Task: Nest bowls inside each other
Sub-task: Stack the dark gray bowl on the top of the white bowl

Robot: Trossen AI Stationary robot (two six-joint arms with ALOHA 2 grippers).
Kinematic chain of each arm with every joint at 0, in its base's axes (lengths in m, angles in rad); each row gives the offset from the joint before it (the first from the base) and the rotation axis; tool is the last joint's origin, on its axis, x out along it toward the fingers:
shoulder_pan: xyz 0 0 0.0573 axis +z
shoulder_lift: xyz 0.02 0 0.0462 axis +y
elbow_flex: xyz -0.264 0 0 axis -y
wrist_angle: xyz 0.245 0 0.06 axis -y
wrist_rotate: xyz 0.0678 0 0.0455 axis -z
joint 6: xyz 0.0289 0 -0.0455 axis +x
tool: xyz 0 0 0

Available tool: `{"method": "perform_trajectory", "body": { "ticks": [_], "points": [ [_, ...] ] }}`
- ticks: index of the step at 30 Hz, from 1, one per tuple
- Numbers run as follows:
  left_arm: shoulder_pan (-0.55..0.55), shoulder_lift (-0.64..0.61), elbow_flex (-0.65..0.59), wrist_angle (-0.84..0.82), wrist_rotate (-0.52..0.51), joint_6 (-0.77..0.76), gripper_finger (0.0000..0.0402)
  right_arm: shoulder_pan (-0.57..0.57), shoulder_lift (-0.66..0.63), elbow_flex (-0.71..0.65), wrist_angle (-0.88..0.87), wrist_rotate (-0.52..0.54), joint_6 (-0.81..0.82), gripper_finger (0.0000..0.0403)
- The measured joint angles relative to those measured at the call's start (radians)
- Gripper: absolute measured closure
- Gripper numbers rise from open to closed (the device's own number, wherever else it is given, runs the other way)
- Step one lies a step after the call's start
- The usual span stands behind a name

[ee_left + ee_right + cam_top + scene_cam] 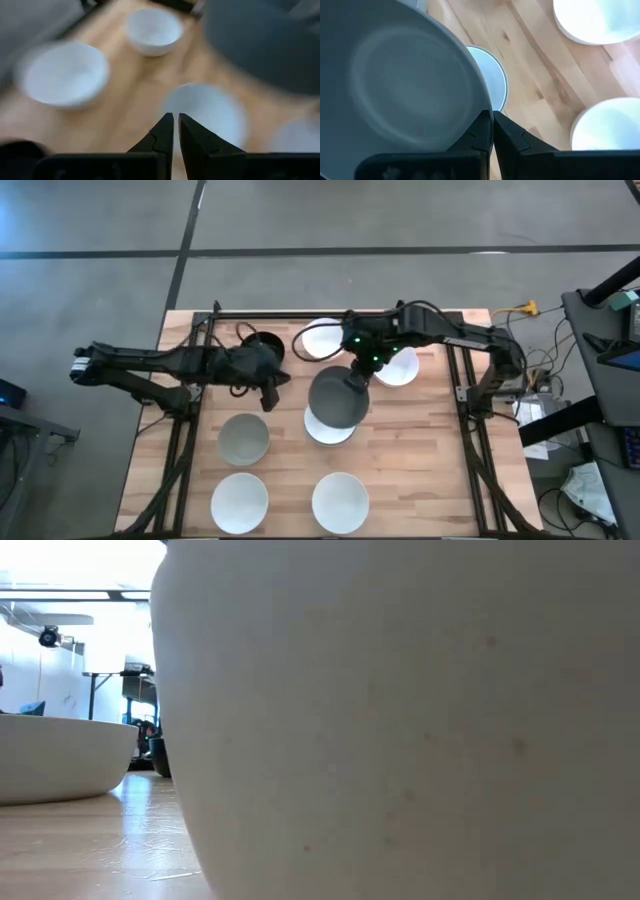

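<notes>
the right gripper pinched the rim of a round dark grey bowl, holding it above a white shallow bowl at the wooden table's middle. the left gripper, clenched on nothing, hung beside it. a pale grey-green bowl and two white bowls sat nearer the front; a black bowl sat behind the left arm.

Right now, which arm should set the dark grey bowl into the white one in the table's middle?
Right. Its end effector is shut on the dark grey bowl's rim, carrying it directly over the white bowl. The left end effector, shut and empty, hovers off to the side.
</notes>
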Motion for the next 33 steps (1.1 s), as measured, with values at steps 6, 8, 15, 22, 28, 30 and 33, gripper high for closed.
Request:
{"method": "perform_trajectory", "body": {
  "ticks": [6, 8, 15, 22, 28, 30, 33],
  "points": [
    [0.021, -0.172, 0.002, 0.008, 0.079, -0.361, 0.0388, 0.0, 0.03, -0.019, 0.002, -0.004, -0.024, 0.0394],
    [0.025, -0.226, 0.0, 0.025, 0.056, -0.372, 0.0388, 0.0, 0.028, -0.041, 0.007, -0.004, -0.027, 0.0394],
    [0.011, -0.392, -0.001, 0.046, 0.14, -0.137, 0.0388, 0.0, 0.022, -0.123, 0.046, -0.016, -0.03, 0.0394],
    [0.005, -0.471, -0.005, 0.049, 0.205, 0.065, 0.0388, 0.001, 0.072, -0.165, 0.097, -0.161, 0.044, 0.0394],
    [0.006, -0.512, -0.016, 0.046, 0.214, 0.095, 0.0388, -0.002, 0.108, -0.16, 0.088, -0.15, 0.075, 0.0394],
    [0.006, -0.53, -0.021, 0.043, 0.214, 0.095, 0.0388, -0.002, 0.11, -0.154, 0.094, -0.12, 0.084, 0.0394],
    [0.006, -0.551, -0.034, 0.038, 0.213, 0.095, 0.0388, -0.002, 0.109, -0.158, 0.096, -0.077, 0.099, 0.0394]
  ]
}}
